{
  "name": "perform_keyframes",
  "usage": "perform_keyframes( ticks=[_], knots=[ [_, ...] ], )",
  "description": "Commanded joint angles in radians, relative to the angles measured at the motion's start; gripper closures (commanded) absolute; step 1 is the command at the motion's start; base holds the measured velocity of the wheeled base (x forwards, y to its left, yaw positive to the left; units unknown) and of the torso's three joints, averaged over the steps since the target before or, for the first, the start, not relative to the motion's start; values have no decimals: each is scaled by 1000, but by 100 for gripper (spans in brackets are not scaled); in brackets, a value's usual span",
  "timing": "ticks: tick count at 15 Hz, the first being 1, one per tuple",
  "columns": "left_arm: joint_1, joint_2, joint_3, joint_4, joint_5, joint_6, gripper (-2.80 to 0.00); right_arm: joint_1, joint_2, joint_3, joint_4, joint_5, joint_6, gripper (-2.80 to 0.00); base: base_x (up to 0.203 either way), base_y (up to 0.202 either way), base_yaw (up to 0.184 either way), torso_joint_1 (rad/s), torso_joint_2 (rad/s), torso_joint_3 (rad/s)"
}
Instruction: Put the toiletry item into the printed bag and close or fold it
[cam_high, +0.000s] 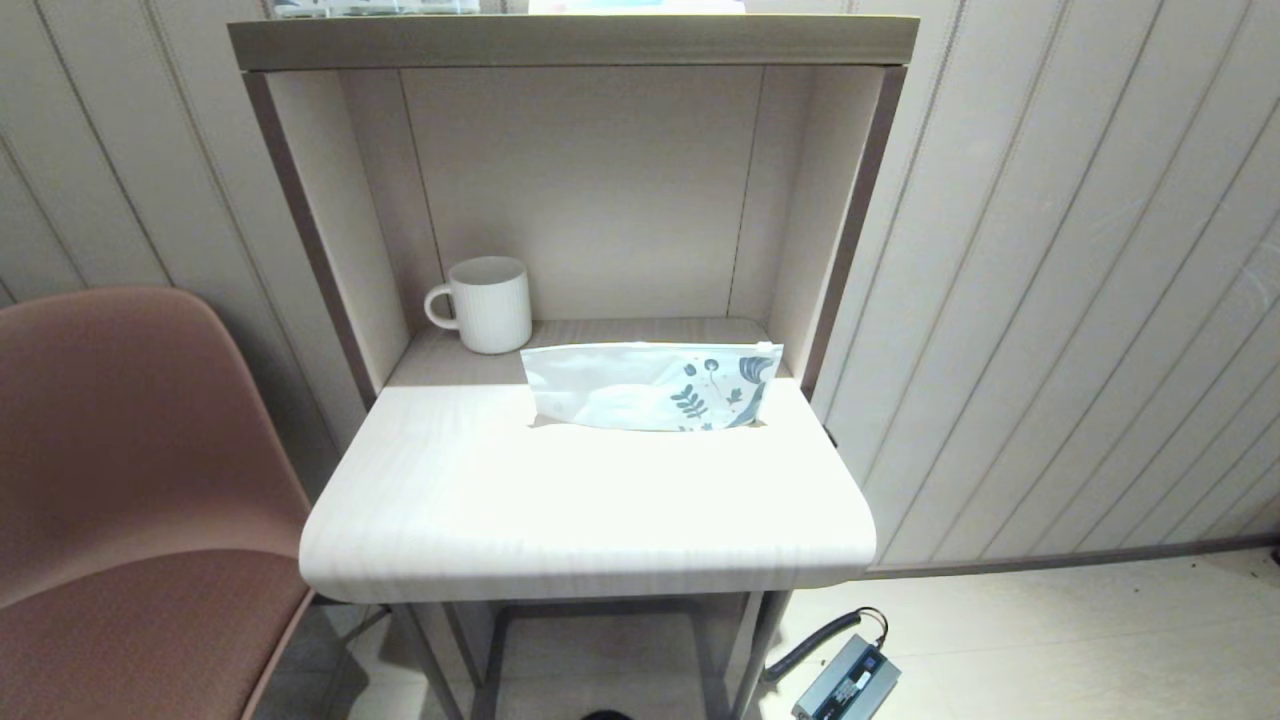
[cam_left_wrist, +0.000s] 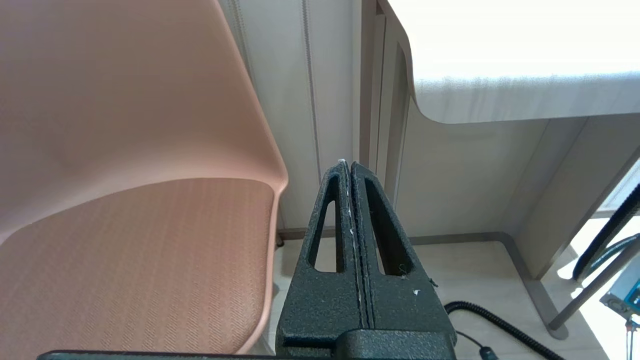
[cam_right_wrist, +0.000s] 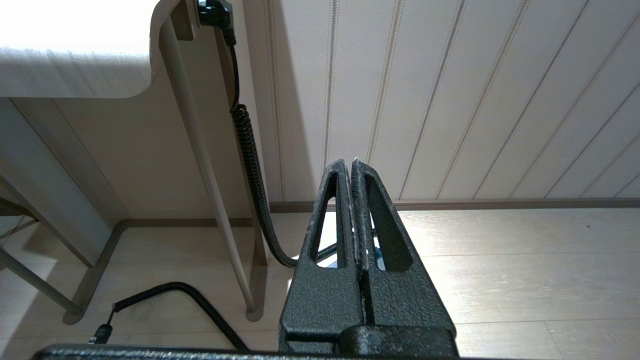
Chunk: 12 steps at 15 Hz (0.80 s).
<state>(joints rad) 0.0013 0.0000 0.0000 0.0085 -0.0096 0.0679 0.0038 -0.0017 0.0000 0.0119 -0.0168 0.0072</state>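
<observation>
Seemingly finished or nearly so: printed bag (cam_high: 652, 386) standing upright at centre frame on the table (cam_high: 560, 520), right of the mug (cam_high: 487, 303); no comb visible, presumably inside; left gripper (cam_left_wrist: 348, 165) and right gripper (cam_right_wrist: 350, 164) parked low, jaws pressed together, empty.

Pale wood-grain desk (cam_high: 590, 510) with hutch shelf (cam_high: 570, 40) against beige grooved wall panels (cam_high: 1060, 280). Pink chair (cam_high: 130, 480) beside desk's left. Light plank floor (cam_high: 1050, 640); coiled black cable (cam_right_wrist: 250, 165) beside desk leg. Desktop brightly lit.
</observation>
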Motion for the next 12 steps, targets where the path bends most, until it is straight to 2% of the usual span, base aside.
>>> perform_keyframes(
  ticks=[1,12],
  knots=[
    [0,1,0,-2,6,-36,0,1,2,0,0,0,0,0,0,0,0,0,0,0],
    [0,2,0,-1,10,-37,0,2,2,0,2,0,5,0,0,0,0,0,0,0]
  ],
)
